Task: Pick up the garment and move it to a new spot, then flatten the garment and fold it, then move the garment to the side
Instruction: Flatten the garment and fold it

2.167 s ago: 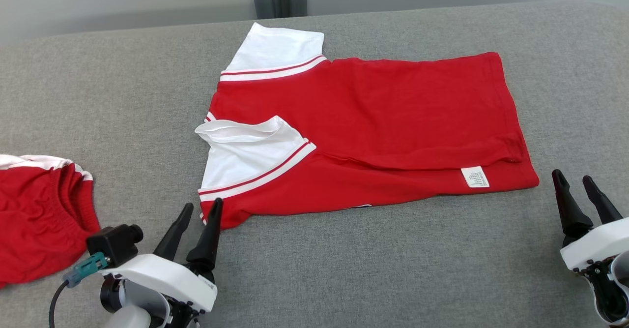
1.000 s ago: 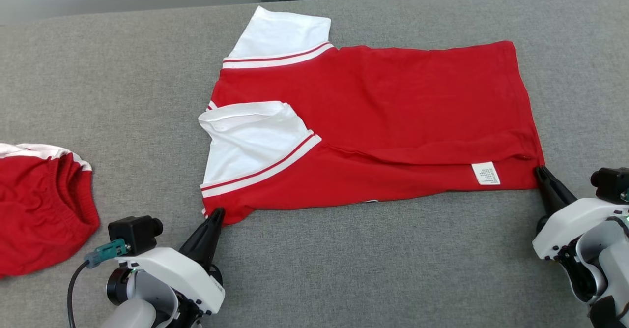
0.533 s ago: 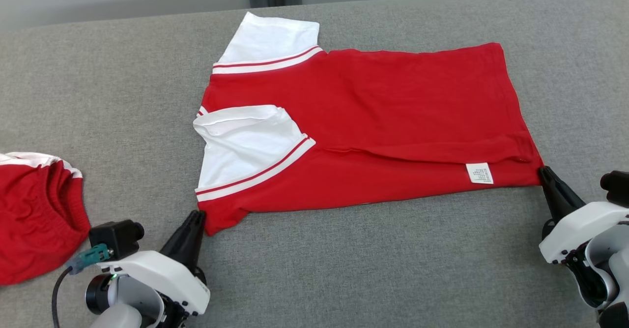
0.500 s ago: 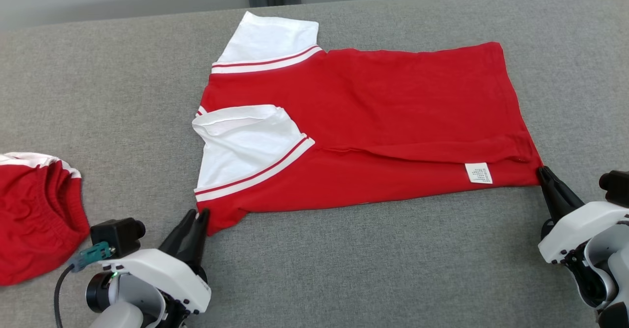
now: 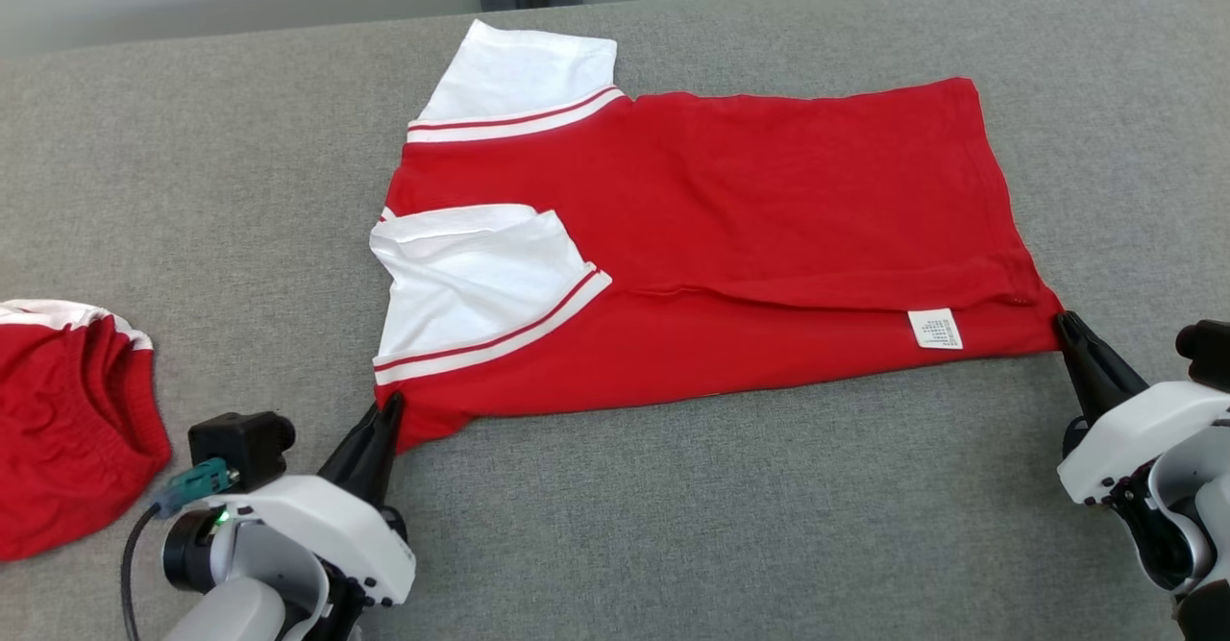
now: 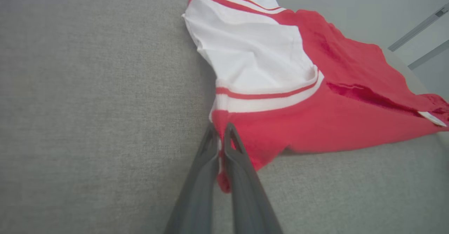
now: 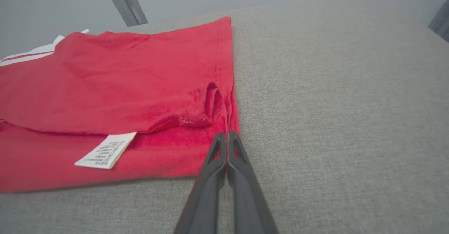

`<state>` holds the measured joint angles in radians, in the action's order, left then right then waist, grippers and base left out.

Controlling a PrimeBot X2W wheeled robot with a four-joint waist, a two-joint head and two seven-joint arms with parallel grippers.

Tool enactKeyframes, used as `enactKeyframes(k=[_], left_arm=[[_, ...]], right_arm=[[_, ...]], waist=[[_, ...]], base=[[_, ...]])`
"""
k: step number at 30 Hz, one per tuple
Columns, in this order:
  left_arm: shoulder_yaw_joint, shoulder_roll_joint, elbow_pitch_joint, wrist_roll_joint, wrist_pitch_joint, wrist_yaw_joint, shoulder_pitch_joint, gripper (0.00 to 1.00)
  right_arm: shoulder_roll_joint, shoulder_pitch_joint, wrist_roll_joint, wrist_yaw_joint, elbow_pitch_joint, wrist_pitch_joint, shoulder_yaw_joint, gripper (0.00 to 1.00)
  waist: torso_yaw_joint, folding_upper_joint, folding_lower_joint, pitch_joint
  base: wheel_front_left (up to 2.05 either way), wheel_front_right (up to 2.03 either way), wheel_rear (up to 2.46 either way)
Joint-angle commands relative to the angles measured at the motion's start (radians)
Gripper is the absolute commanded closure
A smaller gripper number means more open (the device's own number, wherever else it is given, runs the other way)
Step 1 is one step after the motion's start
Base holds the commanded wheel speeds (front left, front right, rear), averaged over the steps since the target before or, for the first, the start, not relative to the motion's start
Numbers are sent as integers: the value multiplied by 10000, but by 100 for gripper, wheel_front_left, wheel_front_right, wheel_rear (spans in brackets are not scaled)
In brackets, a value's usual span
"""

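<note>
garment point(image 5: 769, 199) pinched at two corners; left fingers point(image 6: 205, 164) closed on sleeve-side corner; right fingers point(image 7: 214, 167) closed on hem corner

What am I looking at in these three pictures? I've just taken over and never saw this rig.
It is a two-armed robot working on a grey fabric surface. The wide picture comes from its head camera, looking down; the other two come from cameras on each wrist, looking along that arm's two dark fingers. A red shirt with white sleeves lies spread out, partly folded. The left tool is closed on its near sleeve-side corner; the right tool is closed at the near hem corner, beside the white label, apparently pinching it. Another red garment lies bunched at the far left.
</note>
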<state>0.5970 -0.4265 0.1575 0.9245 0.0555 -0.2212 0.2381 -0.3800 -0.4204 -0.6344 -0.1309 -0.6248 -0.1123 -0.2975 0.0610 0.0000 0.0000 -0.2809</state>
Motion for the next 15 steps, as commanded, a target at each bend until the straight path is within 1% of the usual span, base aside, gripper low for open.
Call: enactKeyframes(k=[1, 6, 9, 11, 15], left_arm=[[-56, -118, -65, -32, 70, -22, -144, 100], [-207, -556, -1008, 303, -22, 38, -821, 100], [-180, -788, -1652, 515, -240, 86, -1296, 100], [-170, -961, -2010, 595, -323, 21, -1559, 100], [-33, -1051, -2629, 768, -566, -151, -2076, 100]], right_arm=[[-109, 95, -77, 3, 2, -28, 46, 100], [-375, 624, -529, 3, 249, 137, 128, 100], [-672, 1223, -1065, 3, 621, 563, 41, 100], [-874, 1599, -1415, 3, 997, 768, 141, 100], [-1263, 2411, -1687, 3, 1724, 1159, 271, 100]], waist=[[-20, 0, 0, 20], [-226, 0, 0, 131], [-364, 0, 0, 209], [-418, 0, 0, 259], [-488, 0, 0, 366]], base=[[0, 0, 0], [0, 0, 0], [0, 0, 0], [0, 0, 0], [0, 0, 0]])
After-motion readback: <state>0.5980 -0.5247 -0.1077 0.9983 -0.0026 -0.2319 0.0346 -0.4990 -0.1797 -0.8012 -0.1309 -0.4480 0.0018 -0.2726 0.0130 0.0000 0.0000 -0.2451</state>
